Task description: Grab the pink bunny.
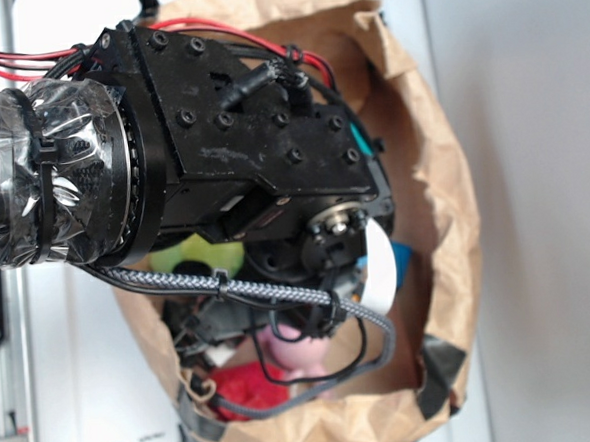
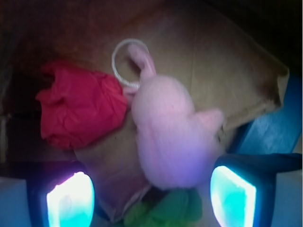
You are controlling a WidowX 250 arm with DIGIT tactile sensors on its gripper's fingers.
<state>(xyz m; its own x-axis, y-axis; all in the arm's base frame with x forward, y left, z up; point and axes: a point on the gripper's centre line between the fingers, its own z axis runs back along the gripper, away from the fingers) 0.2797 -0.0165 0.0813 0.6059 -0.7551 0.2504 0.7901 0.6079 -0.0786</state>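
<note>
Inside the paper bag [image 1: 442, 172], the arm reaches down, its pincer [image 2: 151, 189] spread around the pink bunny [image 2: 165, 132].

Seen from outside, we find the black arm [image 1: 240, 134] reaching into a brown paper bag [image 1: 442, 172] on the white worktop [image 1: 529, 116]. Inside the bag, below the arm, we note the pink bunny [image 1: 301, 347], with a red fabric lump [image 1: 243, 389] just beside it and a lime-green plush [image 1: 192, 255] under the wrist. The pincer itself is hidden behind the arm's body.
</note>
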